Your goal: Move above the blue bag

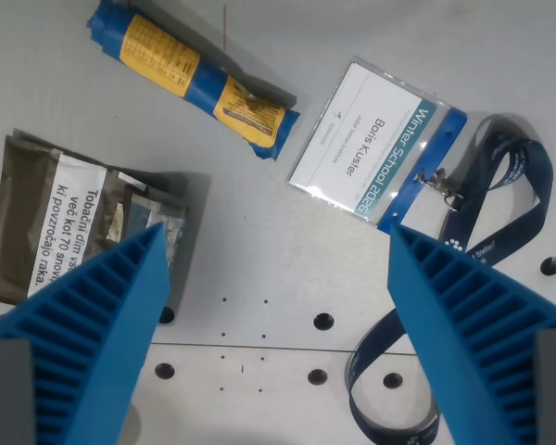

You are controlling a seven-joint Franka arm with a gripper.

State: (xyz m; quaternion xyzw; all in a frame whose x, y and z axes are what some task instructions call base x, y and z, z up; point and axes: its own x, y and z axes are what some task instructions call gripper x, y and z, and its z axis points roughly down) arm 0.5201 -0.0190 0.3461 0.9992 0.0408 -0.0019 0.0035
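Pincer (pixel 278 278) hangs with blue fingers (pixel 102 315) spread wide apart, holding nothing. Blue bag (pixel 193 79), rolled and yellow-labelled, lies ahead of it toward the wrist view's upper left, well apart on the grey table (pixel 259 222).

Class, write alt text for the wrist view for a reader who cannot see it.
An open blue pincer hangs over a grey table. A rolled blue bag lies at top left, a name badge on a dark strap at right, a tobacco pouch at left.
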